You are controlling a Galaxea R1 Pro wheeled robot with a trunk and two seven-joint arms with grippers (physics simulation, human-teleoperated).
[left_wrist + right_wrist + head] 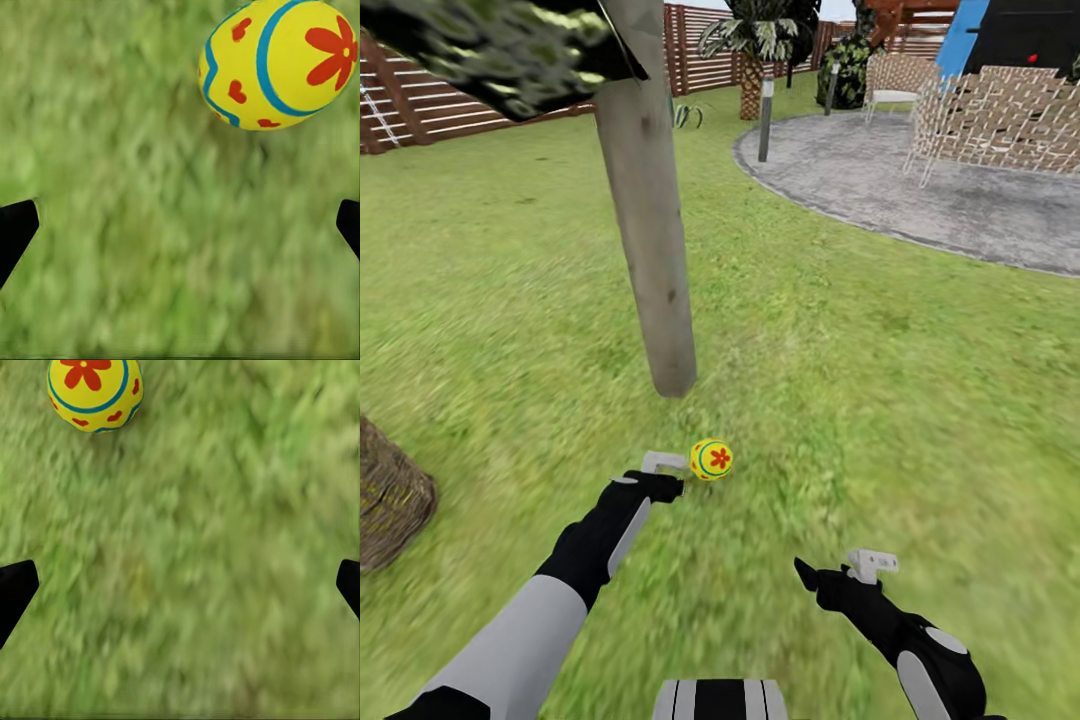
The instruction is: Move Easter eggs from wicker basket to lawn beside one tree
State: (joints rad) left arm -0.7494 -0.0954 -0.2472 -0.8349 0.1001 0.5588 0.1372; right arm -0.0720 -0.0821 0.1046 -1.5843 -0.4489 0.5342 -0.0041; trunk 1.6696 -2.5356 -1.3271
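**A:** Your left gripper (662, 462) is hanging just beside the Easter egg (711, 459), and the egg is lying on the lawn (880, 400) near the foot of the tree (650, 250). What are you reading from the wrist cameras?

**B:** You're looking at spread fingers on both. In the left wrist view the two dark fingertips (15, 232) are sitting far apart at the frame edges with only grass between them, so that gripper is released and holding nothing. The right gripper (860, 565) is showing the same wide gap in its own view, also empty, with the egg (94, 393) off to one side.

**A:** So where is the risk sitting?

**B:** You're hovering very close to a round egg on flat grass. If you're swinging that left arm away carelessly, a finger could be clipping the egg (279, 63) and rolling it off from the trunk. I'd judge that the likeliest slip.

**A:** And the wicker basket (390, 500)?

**B:** It's standing well apart at the left edge, and you can't be seeing into it from here. Turning toward it, you're also risking brushing the trunk or running the base over the egg.
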